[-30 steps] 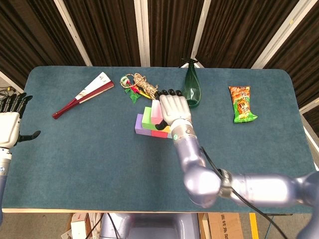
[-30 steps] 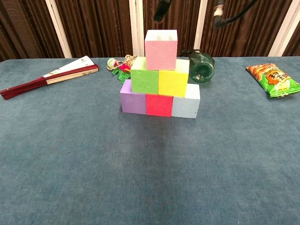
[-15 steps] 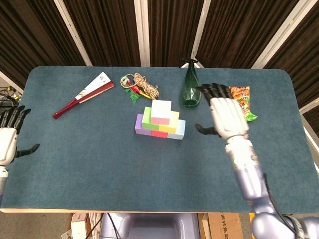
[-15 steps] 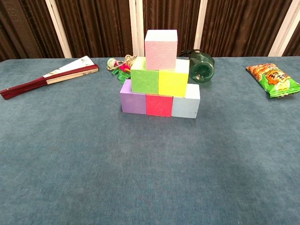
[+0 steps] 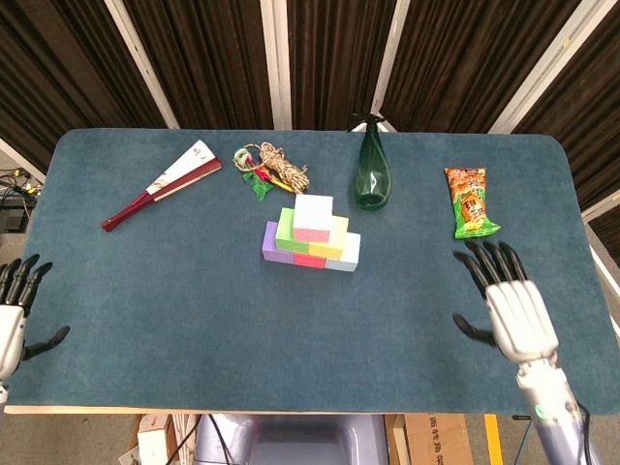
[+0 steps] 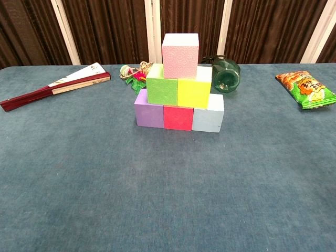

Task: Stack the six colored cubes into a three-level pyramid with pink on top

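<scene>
From my seat the stack looks done, so this step is just getting clear without bumping it. Going left to right: my left hand (image 5: 12,315) is off the left edge of the table (image 5: 174,291), fingers spread, holding nothing. The fan (image 5: 160,184) and the rope bundle (image 5: 274,168) sit near the far edge, out of the way. The pyramid (image 6: 178,86) stands mid-table a bit toward the far edge: purple, red and pale blue on the bottom, green and yellow above, pink cube (image 6: 180,48) on top and sitting square. The bottle (image 5: 372,172) lies just behind it, the snack bag (image 5: 471,201) toward the right edge. My right hand (image 5: 513,305) is near the front right corner, fingers apart, empty. I'd keep both hands low, wide and slow, well apart from the stack.
</scene>
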Motion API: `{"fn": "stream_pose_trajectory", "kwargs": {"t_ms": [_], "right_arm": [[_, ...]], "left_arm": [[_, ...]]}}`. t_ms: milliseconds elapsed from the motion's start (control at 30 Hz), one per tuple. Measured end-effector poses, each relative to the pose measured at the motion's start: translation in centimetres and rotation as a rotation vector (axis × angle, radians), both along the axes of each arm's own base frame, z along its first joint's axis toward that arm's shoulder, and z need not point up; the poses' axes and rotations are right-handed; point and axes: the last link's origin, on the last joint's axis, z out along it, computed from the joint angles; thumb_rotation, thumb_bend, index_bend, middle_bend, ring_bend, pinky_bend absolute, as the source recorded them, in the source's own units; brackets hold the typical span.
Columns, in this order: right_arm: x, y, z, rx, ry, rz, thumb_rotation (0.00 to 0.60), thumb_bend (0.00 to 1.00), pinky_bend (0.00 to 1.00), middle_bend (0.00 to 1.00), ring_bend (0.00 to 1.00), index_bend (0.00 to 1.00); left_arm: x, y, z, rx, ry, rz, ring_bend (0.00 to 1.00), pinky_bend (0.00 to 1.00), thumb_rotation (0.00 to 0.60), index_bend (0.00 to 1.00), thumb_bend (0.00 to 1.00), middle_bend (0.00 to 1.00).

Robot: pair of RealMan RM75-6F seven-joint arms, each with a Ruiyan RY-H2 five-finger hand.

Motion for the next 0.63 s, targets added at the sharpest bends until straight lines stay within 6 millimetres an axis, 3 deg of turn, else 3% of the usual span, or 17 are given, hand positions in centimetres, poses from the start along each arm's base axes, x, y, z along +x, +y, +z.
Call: {"fn": "stream_pose_trajectory", "kwargs": {"t_ms": [133, 200, 633], "right_arm": [[-4.2, 2.6, -1.5, -0.027, 0.059, -0.045, 0.6, 0.25, 0.0, 0.08, 0.03, 0.14], [-5.4, 3.2, -1.9, -0.045, 0.08, -0.061, 0.6, 0.25, 0.0, 0.08, 0.02, 0.12], [-7.3, 3.9, -1.6, -0.1, 0.089, -0.188, 0.6, 0.25, 0.0, 0.04, 0.01, 0.08]], "left_arm": [[0.2, -0.3, -0.2, -0.008, 0.023, 0.019, 0.0, 0.0, 0.6, 0.11, 0.2, 0.02], [0.6, -0.5, -0.5, -0.012, 0.012, 0.024, 0.0, 0.0, 0.6, 0.11, 0.2, 0.02], [0.8, -0.9, -0.6, 0.037, 0.059, 0.021, 0.0, 0.0, 0.6, 0.1, 0.2, 0.01]]}}
